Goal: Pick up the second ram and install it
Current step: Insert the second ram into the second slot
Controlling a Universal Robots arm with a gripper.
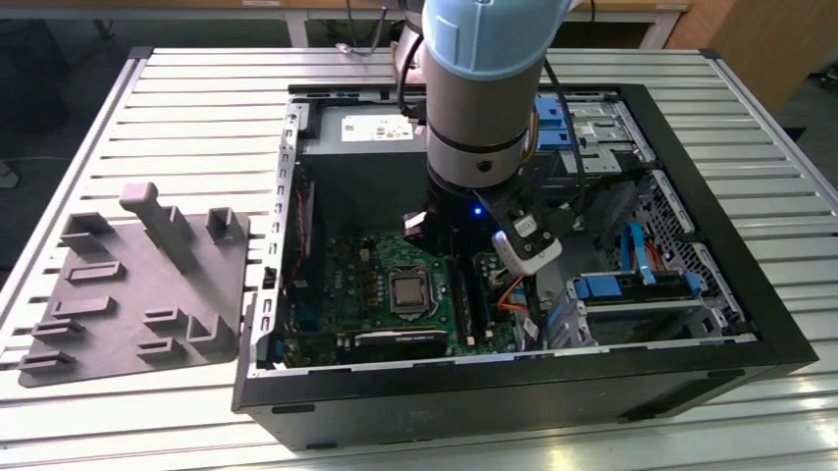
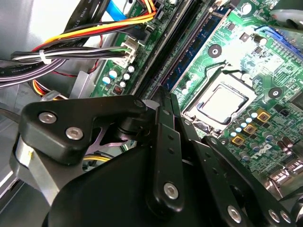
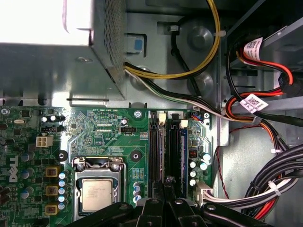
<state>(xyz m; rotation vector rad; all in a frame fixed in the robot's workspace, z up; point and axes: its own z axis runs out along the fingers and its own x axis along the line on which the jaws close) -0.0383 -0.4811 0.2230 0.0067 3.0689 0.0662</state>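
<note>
My gripper [image 3: 164,185] is low inside the open computer case [image 1: 733,324], over the motherboard's [image 3: 109,127] black memory slots [image 3: 155,151]. Its fingers [image 2: 165,137] are shut, tips pressed together right at the end of the slots. A long dark stick, the second ram [image 3: 173,151], lies in line with the slots and runs away from the fingertips, next to a bluish strip. I cannot tell whether the fingers hold it or whether it sits in a slot. In the exterior view the gripper [image 1: 458,257] is half hidden behind the arm.
The processor socket [image 3: 97,194] sits beside the slots. Bundles of coloured cables [image 3: 265,189] run on the slots' other side. The power supply [image 3: 52,47] fills the case's far end. A grey moulded tray [image 1: 131,294] with upright posts lies on the slatted table at the exterior view's left.
</note>
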